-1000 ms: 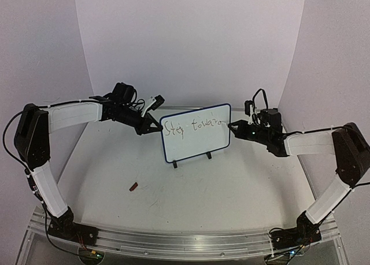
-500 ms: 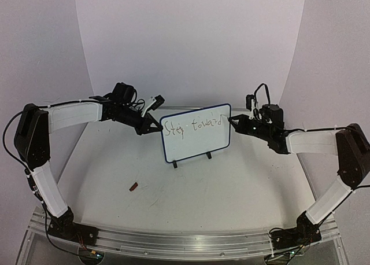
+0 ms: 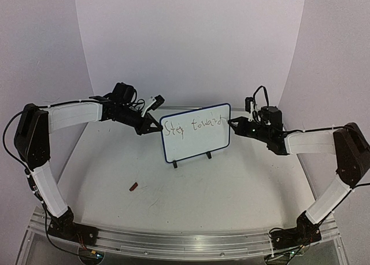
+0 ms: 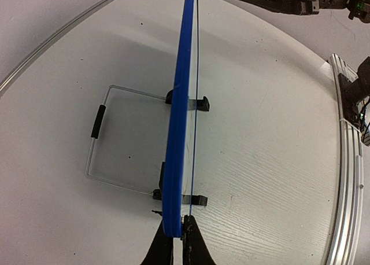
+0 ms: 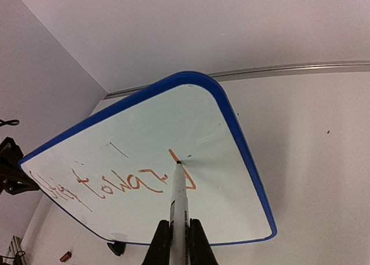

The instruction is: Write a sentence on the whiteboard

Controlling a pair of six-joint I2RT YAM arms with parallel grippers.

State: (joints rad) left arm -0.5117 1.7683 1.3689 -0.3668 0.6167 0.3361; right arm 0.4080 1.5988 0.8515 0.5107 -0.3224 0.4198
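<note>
Whiteboard [image 3: 196, 135] first: the blue-framed board stands upright on its two black feet toward the back middle of the table [image 3: 191, 213], between the two arms, with its face turned to the near edge.

The left arm [image 3: 75, 116] reaches in from the left with its forearm nearly level. The left gripper [image 4: 178, 245] is closed on the board's left edge, one finger on each face. We take this as bracing, so the light board neither slides nor tips under the pen's push.

The right arm [image 3: 309, 142] mirrors it from the right, forearm level and wrist pointed inward at the board's upper right. The right gripper [image 5: 179, 242] is clamped tight round a marker [image 5: 177, 198], which runs along the line of the fingers so that its tip meets the face at a slant.

That tip touches the board at the end of the sentence [image 3: 193, 126], which we read as roughly "Step toward" on one line, in reddish-brown strokes. The lower half of the whiteboard is blank, so we judge the writing unfinished.

A small red object [image 3: 133, 187], perhaps the cap, lies on the table well apart, to the front left.
</note>
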